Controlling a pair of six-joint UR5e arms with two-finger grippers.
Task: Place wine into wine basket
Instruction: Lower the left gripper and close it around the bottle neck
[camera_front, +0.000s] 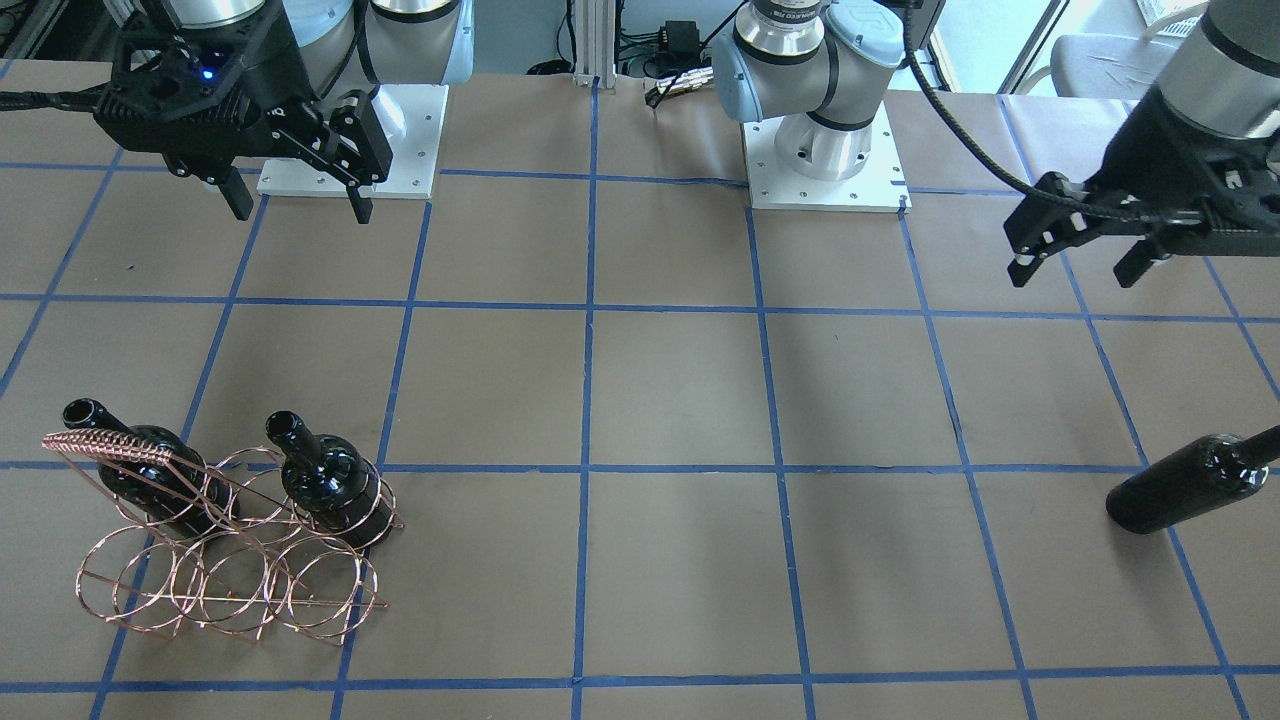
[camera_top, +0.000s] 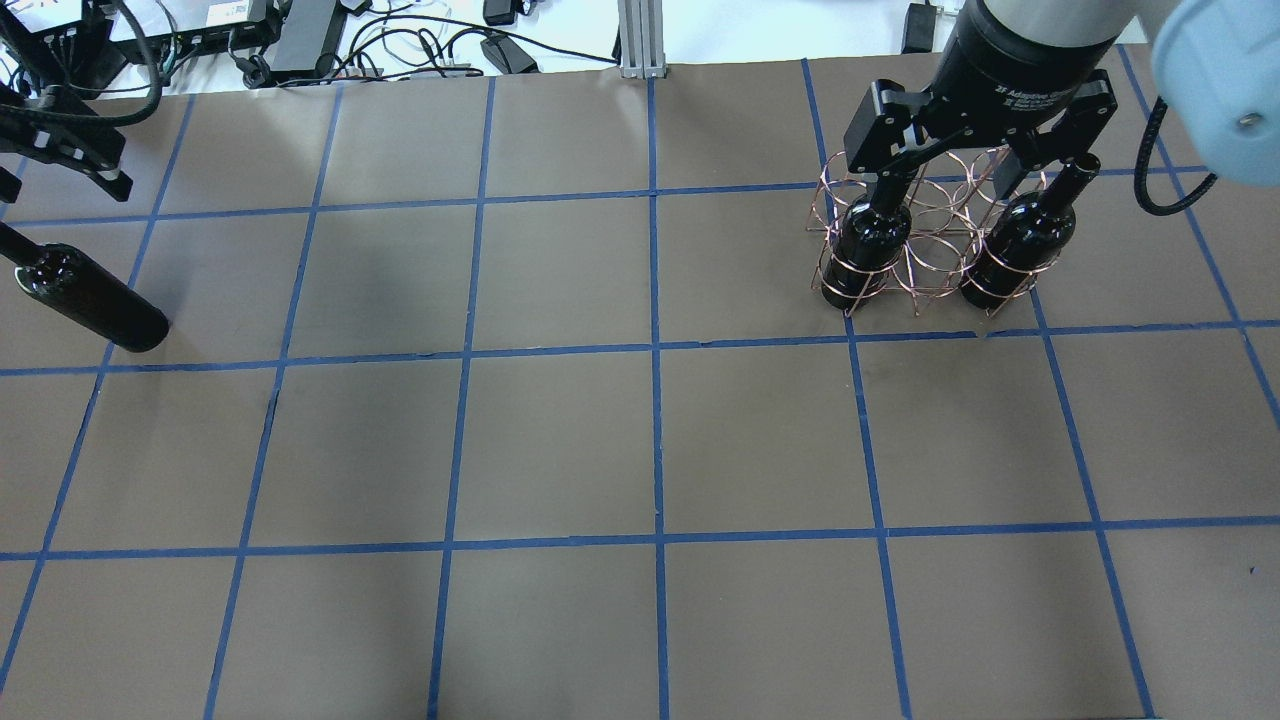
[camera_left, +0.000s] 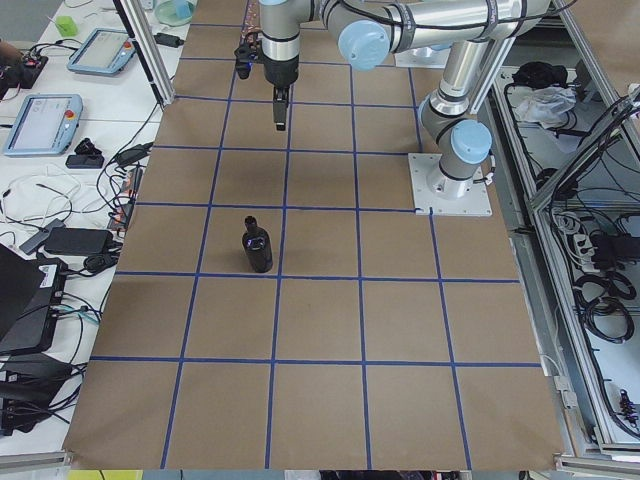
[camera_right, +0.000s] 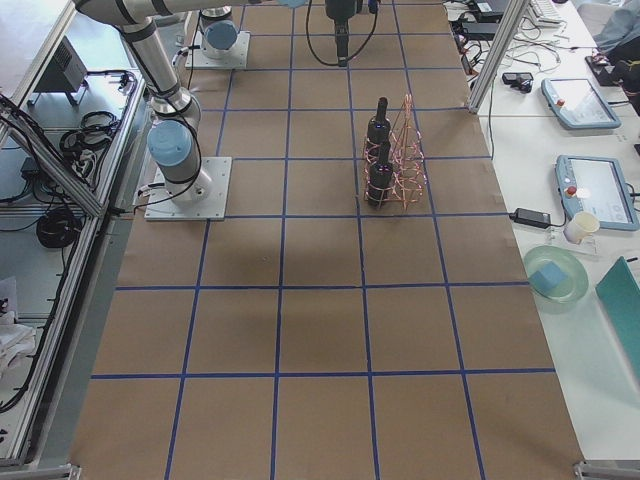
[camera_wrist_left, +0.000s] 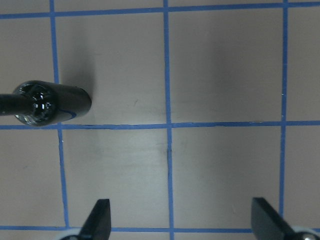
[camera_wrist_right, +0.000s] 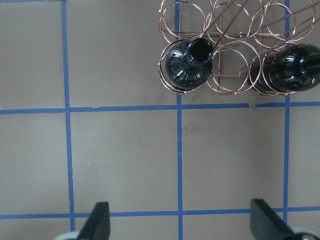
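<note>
Brown paper covers the whole table (camera_front: 680, 400), matte and flat, ruled into big squares by strips of blue tape (camera_front: 586, 400). Over at the robot's right end sits the rose-copper wine basket (camera_front: 225, 560), thin wire bent into joined round rings in two rows, with a coil-wrapped bar handle on top. Two glossy black glass bottles (camera_top: 868, 235) already stand neck-up in it, in the end rings of the row nearer the robot.

And the wine, the third glossy black glass bottle (camera_front: 1185, 495), stands alone on the paper at the robot's left end, well apart from the basket, cylindrical body, narrow neck, lipped mouth.

Left gripper (camera_front: 1072, 272), black, two-fingered, hangs in the air near that bottle, fingers spread wide, holding nothing. From its wrist camera the bottle lies off to one side, not between the fingertips.

Right gripper (camera_top: 950, 170) hangs above the basket, fingers spread just as wide, also holding nothing, and from overhead its black body hides part of the far row of rings.

Two white square mounting plates (camera_front: 825, 165) carry the arm bases. Black cables (camera_top: 400, 40) tangle beyond the far edge, and grey handheld control tablets (camera_left: 45, 120) lie on the side bench.
</note>
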